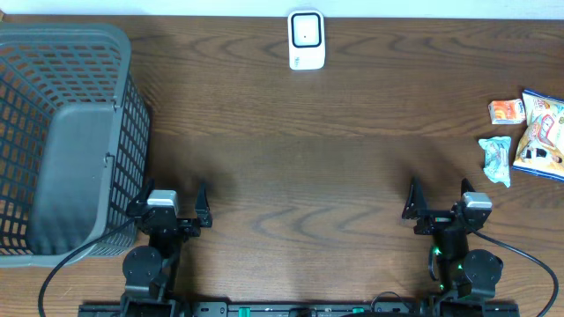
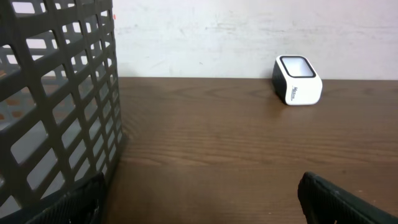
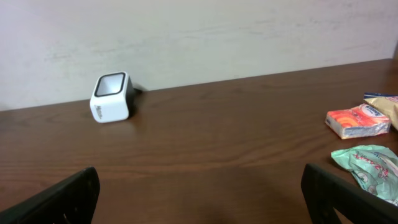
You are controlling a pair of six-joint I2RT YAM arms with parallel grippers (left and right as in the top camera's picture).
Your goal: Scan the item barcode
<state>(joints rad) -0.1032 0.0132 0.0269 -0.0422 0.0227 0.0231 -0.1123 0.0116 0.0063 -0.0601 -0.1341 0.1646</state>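
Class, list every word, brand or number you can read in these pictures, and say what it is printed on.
No text here can be read.
On the white scanner: a small logo on its side, blurred.
On the orange packet, green packet and large snack bag: printing too small to read.

Basket (image 1: 130, 123): cut by the left edge in the overhead view; in the left wrist view only one mesh wall shows, cropped at top, left and bottom. Yellow snack bag (image 1: 542, 136): clipped by the right edge overhead; only a corner shows in the right wrist view. Teal packet (image 3: 367, 163): cropped at the right edge. Scanner (image 3: 112, 98): side lettering too small to read. Left claw (image 2: 199, 186) and right claw (image 3: 199, 186): only dark fingers (image 2: 339, 200) enter at the lower corners.
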